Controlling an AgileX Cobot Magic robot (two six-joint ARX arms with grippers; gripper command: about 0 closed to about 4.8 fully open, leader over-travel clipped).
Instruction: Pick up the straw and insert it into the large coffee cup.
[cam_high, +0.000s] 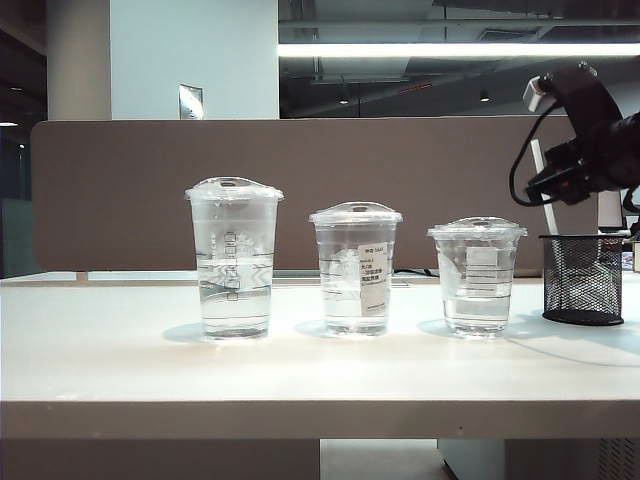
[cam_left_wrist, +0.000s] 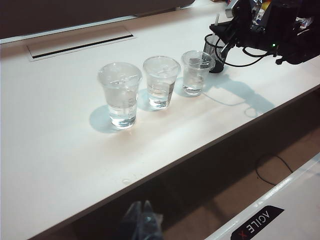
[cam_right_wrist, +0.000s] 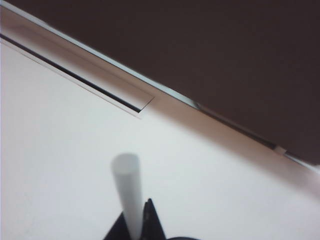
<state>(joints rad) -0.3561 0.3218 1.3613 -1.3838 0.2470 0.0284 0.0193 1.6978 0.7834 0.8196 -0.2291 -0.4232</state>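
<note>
I count three lidded clear cups in a row on the white table (cam_high: 120, 350), all set back from its front edge with bare surface in front of them and gaps between them. The large coffee cup (cam_high: 233, 258) stands at the left end of the exterior view, the medium cup with a white label (cam_high: 355, 268) in the middle, the shortest cup (cam_high: 477, 275) on the right. One black mesh holder (cam_high: 582, 279) stands just beyond the shortest cup, close to the table's right side. My right gripper (cam_right_wrist: 136, 222) sits above the holder, its jaws clamped on the one straw (cam_right_wrist: 129, 192), which rises tilted out of the holder. My left gripper (cam_left_wrist: 142, 222) hangs off the table's front edge, well clear of the cups; its jaws are shut on nothing.
</note>
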